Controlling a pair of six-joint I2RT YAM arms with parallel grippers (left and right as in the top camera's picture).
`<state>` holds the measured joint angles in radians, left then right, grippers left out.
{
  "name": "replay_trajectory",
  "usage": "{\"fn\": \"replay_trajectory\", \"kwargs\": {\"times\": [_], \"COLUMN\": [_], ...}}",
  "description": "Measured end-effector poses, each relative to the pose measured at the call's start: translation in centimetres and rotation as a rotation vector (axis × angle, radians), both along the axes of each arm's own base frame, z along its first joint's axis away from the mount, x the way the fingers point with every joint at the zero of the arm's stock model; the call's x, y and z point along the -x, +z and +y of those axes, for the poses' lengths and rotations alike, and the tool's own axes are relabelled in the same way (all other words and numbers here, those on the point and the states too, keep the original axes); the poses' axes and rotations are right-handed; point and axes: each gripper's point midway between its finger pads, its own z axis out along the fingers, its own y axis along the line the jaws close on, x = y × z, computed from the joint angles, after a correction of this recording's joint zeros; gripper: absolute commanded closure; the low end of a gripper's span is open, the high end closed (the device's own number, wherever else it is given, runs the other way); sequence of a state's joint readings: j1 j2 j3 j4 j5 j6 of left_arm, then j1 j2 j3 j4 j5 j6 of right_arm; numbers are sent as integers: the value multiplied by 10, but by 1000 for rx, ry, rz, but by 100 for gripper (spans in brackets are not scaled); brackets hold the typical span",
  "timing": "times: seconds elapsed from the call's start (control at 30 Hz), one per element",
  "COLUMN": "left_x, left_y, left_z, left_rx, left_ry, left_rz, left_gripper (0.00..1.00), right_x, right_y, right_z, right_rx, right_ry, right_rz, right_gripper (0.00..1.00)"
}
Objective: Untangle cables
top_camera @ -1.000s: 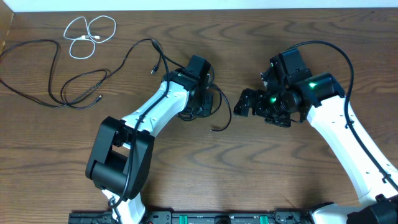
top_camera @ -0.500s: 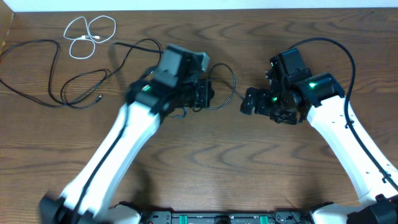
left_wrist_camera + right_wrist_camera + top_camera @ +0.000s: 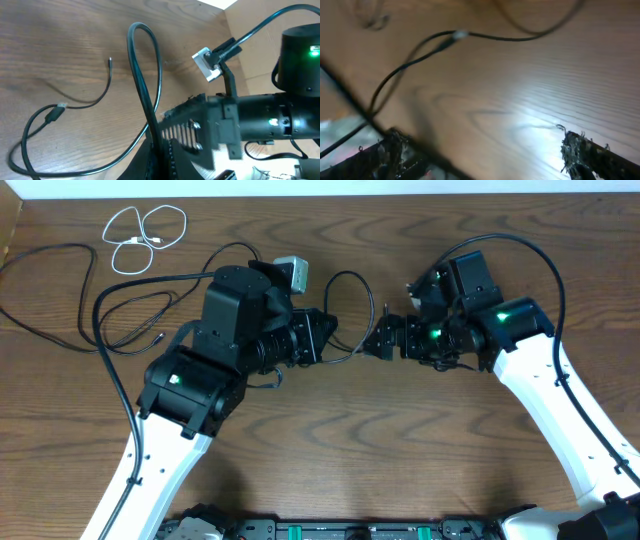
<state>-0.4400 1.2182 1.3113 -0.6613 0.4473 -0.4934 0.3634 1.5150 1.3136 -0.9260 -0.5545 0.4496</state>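
Observation:
My left gripper (image 3: 318, 338) is shut on a thin black cable (image 3: 346, 274) and holds it off the table, so the cable arches up in a loop between the two arms. In the left wrist view the jaws (image 3: 160, 152) pinch that cable (image 3: 145, 55), and its small plug end (image 3: 110, 61) hangs free. My right gripper (image 3: 383, 340) is open and empty, just right of the loop. Its fingers (image 3: 480, 147) are spread wide, with a blurred black cable (image 3: 420, 50) ahead of them. A white cable (image 3: 140, 244) lies coiled at the far left.
More long black cable (image 3: 50, 248) trails over the table's left side in loose loops. The thicker black robot cable (image 3: 545, 265) arcs over the right arm. The table's far edge meets a white wall at the top.
My left arm has swung up, lifting the black cable into a taller loop. My right gripper has moved left, close to the loop.

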Motion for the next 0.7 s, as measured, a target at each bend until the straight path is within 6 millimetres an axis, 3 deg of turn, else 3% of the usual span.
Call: {"fn": "replay_trajectory", "kwargs": {"times": [0.23,0.47,0.53,0.63,0.7], "left_x": [-6,-3,0,5,8], "left_y": [-11,7,13,17,18], "left_z": [-5,-23,-29,-34,-35], "left_rx": [19,130,171,209,220], "left_ry": [24,-53,-78,-104,-117], "left_rz": [63,57,71,94,104], "left_gripper": [92,92,92,93,92], "right_x": [14,10,5,-2,-6], "right_y": [18,21,16,12,8], "right_z": [21,23,19,13,8], "right_rx": [-148,-160,-123,-81,-46], "right_ry": [125,127,97,60,37], "right_rz": [0,-24,-31,-44,-53], "right_gripper": [1,2,21,61,76]}}
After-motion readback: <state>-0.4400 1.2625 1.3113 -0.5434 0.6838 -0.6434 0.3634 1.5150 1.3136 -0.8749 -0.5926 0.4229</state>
